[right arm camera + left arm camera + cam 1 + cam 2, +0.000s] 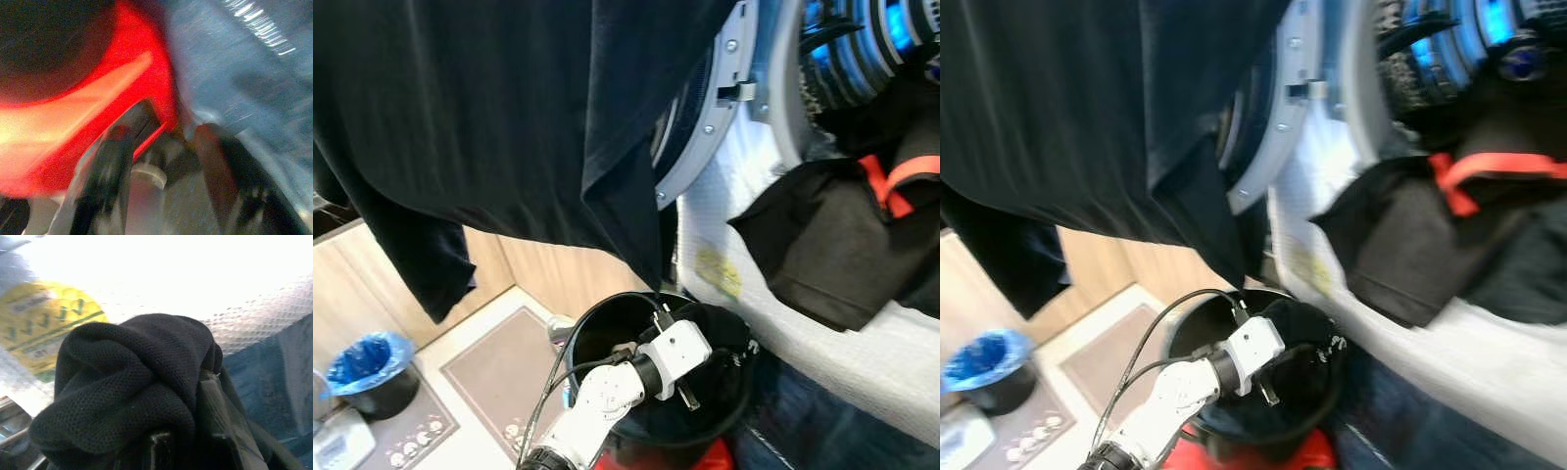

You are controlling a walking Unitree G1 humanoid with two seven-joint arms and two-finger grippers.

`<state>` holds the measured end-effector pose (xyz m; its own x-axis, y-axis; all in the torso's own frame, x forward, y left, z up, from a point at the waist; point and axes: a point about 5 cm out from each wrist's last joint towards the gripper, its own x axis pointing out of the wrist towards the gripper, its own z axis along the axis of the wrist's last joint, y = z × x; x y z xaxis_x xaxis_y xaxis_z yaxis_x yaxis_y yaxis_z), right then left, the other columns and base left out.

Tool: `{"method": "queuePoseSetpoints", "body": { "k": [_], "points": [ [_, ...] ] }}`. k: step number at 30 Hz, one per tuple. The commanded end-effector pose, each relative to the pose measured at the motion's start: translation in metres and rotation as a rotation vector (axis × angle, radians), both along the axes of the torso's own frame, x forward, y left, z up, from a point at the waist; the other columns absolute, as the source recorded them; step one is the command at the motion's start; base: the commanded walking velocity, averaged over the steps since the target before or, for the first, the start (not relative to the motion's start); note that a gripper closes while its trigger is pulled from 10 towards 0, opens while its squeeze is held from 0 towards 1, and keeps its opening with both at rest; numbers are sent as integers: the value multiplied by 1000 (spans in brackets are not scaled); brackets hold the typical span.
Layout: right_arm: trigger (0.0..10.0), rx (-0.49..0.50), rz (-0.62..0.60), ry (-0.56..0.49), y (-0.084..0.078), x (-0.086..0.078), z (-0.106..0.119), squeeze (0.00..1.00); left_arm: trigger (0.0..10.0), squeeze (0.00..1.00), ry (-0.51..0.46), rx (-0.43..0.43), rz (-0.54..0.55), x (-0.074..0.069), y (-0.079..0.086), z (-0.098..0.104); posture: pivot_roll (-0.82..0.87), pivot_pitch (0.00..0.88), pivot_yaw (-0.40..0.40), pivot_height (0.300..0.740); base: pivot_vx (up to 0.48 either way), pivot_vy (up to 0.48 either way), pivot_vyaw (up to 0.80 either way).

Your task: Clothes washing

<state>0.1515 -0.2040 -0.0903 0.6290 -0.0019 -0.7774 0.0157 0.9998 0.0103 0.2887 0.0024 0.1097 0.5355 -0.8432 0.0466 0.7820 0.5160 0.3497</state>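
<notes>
Left wrist view: a black garment is clamped in the left gripper over the bucket at lower centre, and should be lifted clear before being carried to the washer opening upper right; the right gripper's fingers are seen spread, empty.

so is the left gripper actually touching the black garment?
Touching. The left wrist view shows the black garment bunched over the left gripper, cloth pressed against its fingers with no gap.

A bunched black knit garment is pinched between my left fingers. Beyond them, more dark clothes spill over the washer's open mouth.
</notes>
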Motion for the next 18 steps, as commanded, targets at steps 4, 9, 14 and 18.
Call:
{"method": "queuePoseSetpoints", "body": {
  "k": [4, 9, 14, 18],
  "points": [
    [10000, 16, -2, 15, 5, -4, -2, 0, 10000, 0, 0, -6, 12, 0, 3, 0, -22, 0, 55, 740, 0, 0, 0],
    [10000, 15, 1, 19, 4, -5, -3, 0, 10000, 0, 73, -50, 29, -1, 4, -4, -23, 0, 53, 740, 0, 0, 0],
    [10000, 14, 6, 23, 4, -6, -3, 0, 10000, 0, 125, -74, 33, -3, 3, -7, -22, 0, 52, 740, 0, 0, 0],
    [10000, 15, 6, 24, 4, -7, -3, 0, 10000, 0, 143, -79, 29, -4, 3, -7, -21, 0, 50, 740, 0, 0, 0]
  ]
}}
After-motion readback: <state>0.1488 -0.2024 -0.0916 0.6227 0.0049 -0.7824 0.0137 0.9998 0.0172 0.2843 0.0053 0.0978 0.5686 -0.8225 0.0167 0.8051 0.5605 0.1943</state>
